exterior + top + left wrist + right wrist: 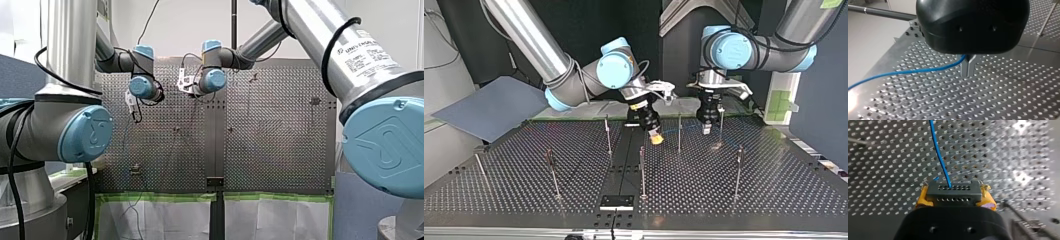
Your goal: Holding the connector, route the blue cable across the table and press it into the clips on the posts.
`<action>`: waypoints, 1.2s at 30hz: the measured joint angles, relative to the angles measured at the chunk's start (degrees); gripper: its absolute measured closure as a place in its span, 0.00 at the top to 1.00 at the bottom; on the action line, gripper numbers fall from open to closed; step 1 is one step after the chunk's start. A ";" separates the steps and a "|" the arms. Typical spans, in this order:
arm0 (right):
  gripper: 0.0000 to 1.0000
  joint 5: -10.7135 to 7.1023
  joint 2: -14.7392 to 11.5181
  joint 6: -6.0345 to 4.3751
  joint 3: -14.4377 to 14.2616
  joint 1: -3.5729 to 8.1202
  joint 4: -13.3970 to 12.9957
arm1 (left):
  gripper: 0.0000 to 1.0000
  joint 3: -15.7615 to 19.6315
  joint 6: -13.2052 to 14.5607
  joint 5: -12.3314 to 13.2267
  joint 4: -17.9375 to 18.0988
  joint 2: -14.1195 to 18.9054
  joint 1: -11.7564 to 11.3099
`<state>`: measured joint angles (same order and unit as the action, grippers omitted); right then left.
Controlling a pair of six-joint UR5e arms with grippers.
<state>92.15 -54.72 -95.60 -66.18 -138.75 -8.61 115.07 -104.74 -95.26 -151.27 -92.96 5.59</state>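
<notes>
**Blue cable (939,157) held at two points, no clip seen filled**

Nearest, in the right wrist view, our right claw (954,195) pinches the black connector (953,190) between yellow pads (921,199). The cable leaves the connector's face and runs ahead over the perforated bench (885,170). Further along, our left claw (968,65) has its metal fingers pressed together on the cable. Beyond both claws, thin posts (642,170) stand well apart; their clips are too small to make out. We judge the cable light, limp and slippery, and the connector rigid. We would therefore grip the housing, not the wire at its root, and guide the slack close beside each clip.
</notes>
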 joint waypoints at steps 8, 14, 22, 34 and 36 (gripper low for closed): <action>0.00 0.44 0.02 0.03 -3.83 0.38 -0.01 | 0.00 3.02 -0.18 -1.56 1.61 -1.54 0.70; 0.00 0.67 0.04 0.21 -6.10 0.77 -0.12 | 0.00 3.27 0.23 -1.62 3.48 -4.91 1.07; 0.00 0.78 0.98 0.46 -7.86 0.98 -0.50 | 0.00 3.76 -0.34 -2.29 4.70 -8.06 0.72; 0.00 0.82 3.51 0.54 -7.95 1.08 -0.86 | 0.00 4.70 -0.61 -1.83 8.68 -12.58 0.36; 0.00 0.81 3.67 0.54 -7.95 1.12 -0.95 | 0.00 4.70 -0.63 -1.78 9.11 -13.07 0.33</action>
<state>92.95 -51.06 -95.06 -74.13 -137.63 -9.56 119.78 -105.36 -97.04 -142.16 -106.03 5.92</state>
